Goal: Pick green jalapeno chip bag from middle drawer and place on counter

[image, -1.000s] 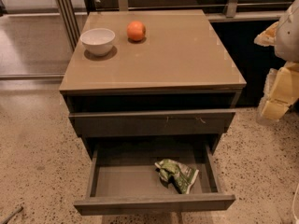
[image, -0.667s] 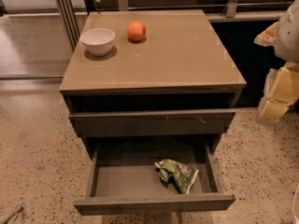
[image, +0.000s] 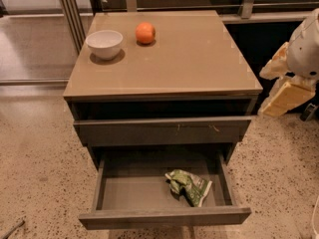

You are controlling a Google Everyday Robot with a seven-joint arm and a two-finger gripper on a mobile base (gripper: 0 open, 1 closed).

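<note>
Camera view puts the gripper [image: 278, 87] off the right edge of the counter [image: 199, 68], level with that slab's front right corner and hanging out over the floor, touching nothing. It carries nothing that I can make out; only part of it shows at the side of the view, but its fingers stand apart. From there the green jalapeno chip bag [image: 188, 185] lies down and to the left, below the counter's front edge and well apart from the gripper. The bag sits in the pulled-out middle drawer [image: 164, 216], right of centre under the counter and close to the drawer's front wall. It is crumpled flat, and its long axis runs on a slant from back-left to front-right. The reach, as I judge it, must swing in front of the counter and then drop past the closed, scratched drawer front [image: 164, 131] above. At the counter's back left stand a white bowl [image: 104, 43] and an orange fruit [image: 145, 33], leaving the near part of the slab bare for the set-down.
</note>
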